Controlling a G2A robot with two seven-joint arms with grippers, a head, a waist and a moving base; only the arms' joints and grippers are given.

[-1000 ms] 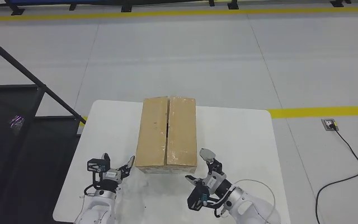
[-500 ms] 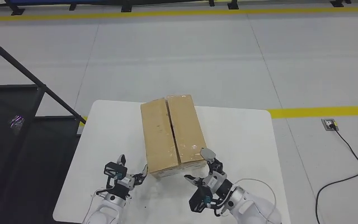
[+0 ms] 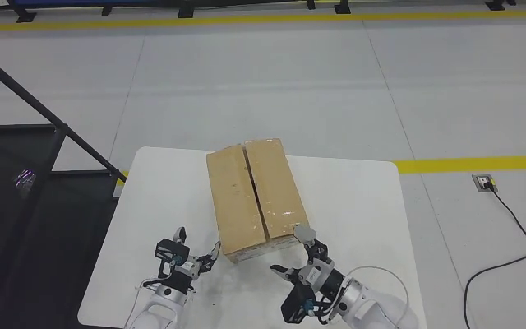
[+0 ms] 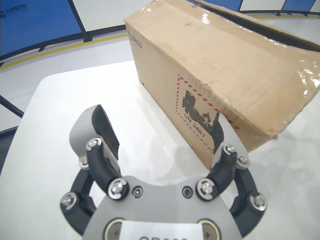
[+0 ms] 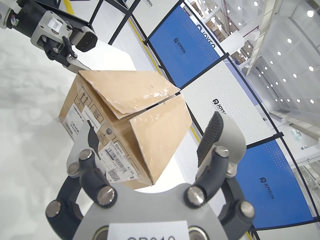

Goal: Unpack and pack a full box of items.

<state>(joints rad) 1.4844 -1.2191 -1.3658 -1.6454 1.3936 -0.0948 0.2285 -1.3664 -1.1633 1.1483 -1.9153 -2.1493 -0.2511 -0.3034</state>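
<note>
top view: box (image 3: 251,193), cardboard, flaps shut, seam running lengthwise, set askew on the table (image 3: 362,197), one end toward the arms. left gripper (image 3: 199,243) low at the near left corner of the box, fingers apart, holding nothing. right gripper (image 3: 291,251) at the near right corner, fingers apart, empty

left wrist view: long side of the box, bearing a hazard label (image 4: 197,116). one finger lies over that face, touching or just beside it, cannot tell which; the other stands out over bare table

right wrist view: end face with shipping labels (image 5: 82,116) framed between the spread fingers, not gripped. tape (image 5: 150,93) glints on the top flaps; the seam gapes a little at this end. the left gripper's finger sits at the far top corner of this face

risks, as judged: unpacking not yet begun. a push from one side alone would likely swing the box further askew on the smooth table. a finger could skid on the glossy tape and miss the narrow seam. lifting one flap with nothing steadying the box may tip or drag it
</note>
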